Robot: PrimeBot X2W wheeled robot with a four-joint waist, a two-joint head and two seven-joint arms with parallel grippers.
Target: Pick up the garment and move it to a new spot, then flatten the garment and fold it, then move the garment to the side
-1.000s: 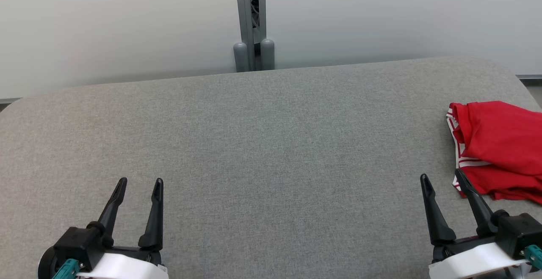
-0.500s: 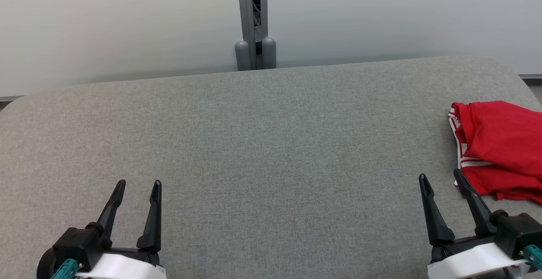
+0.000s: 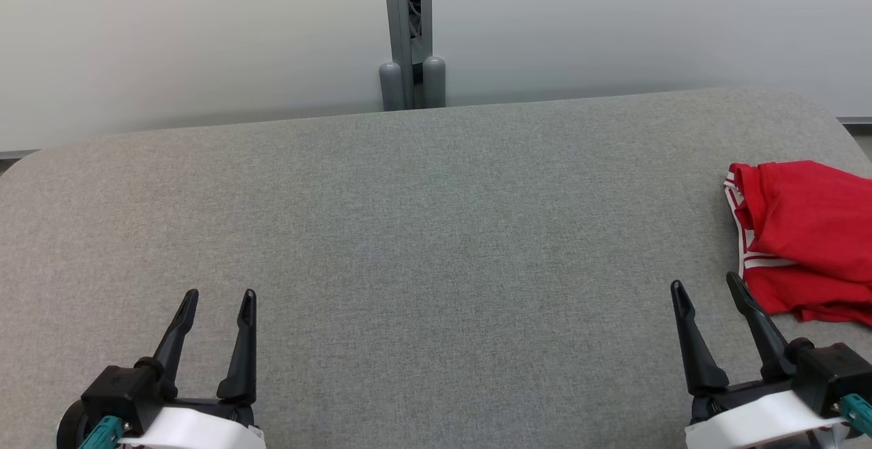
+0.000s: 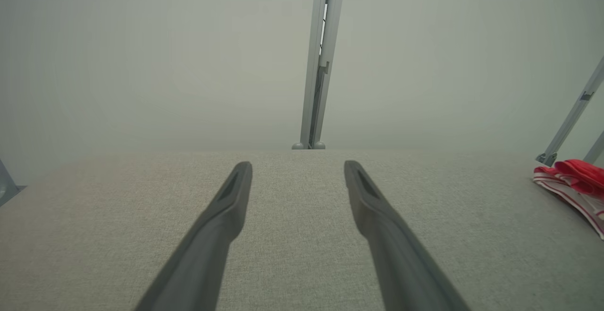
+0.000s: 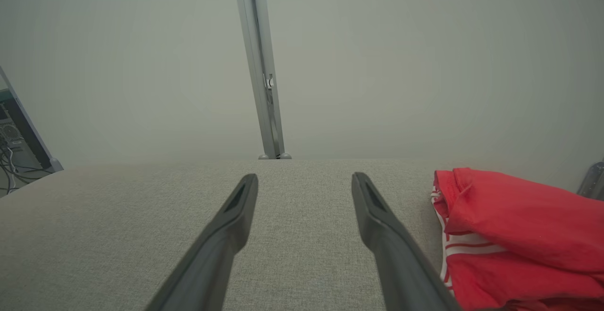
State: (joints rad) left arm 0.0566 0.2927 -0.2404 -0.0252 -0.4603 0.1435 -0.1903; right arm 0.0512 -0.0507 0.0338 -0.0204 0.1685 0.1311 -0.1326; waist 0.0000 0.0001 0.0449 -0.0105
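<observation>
We're looking down on a wide grey counter (image 3: 436,231), and the red garment (image 3: 811,231) with white side stripes is lying at its far right end, partly running out of the head view. It's bunched into a loose, doubled-over heap with rumpled edges rather than a crisp, flat fold.

The left hand (image 3: 221,293) is sitting at the near left, spread apart and gripping nothing, well apart from the cloth. The right hand (image 3: 704,281) is at the near right, also spread apart and empty. It's pointing past the garment's near-left corner, just beside it but not touching, as far as we're able to tell.

How far along are we? We're judging this one carefully, because the scene is fitting two stages. The heap off at the right end could be a garment waiting to be carried to the middle and flattened. It could equally be one that has been folded and set to the side. The untidy folds are leaning us slightly towards the former, but the pictures aren't settling it.

As for containers, the garment is resting straight on the counter's cloth surface, inside no bin or basket. Beyond the far edge, we're seeing a pale wall (image 3: 204,26) with a grey post (image 3: 407,26) standing against it.
</observation>
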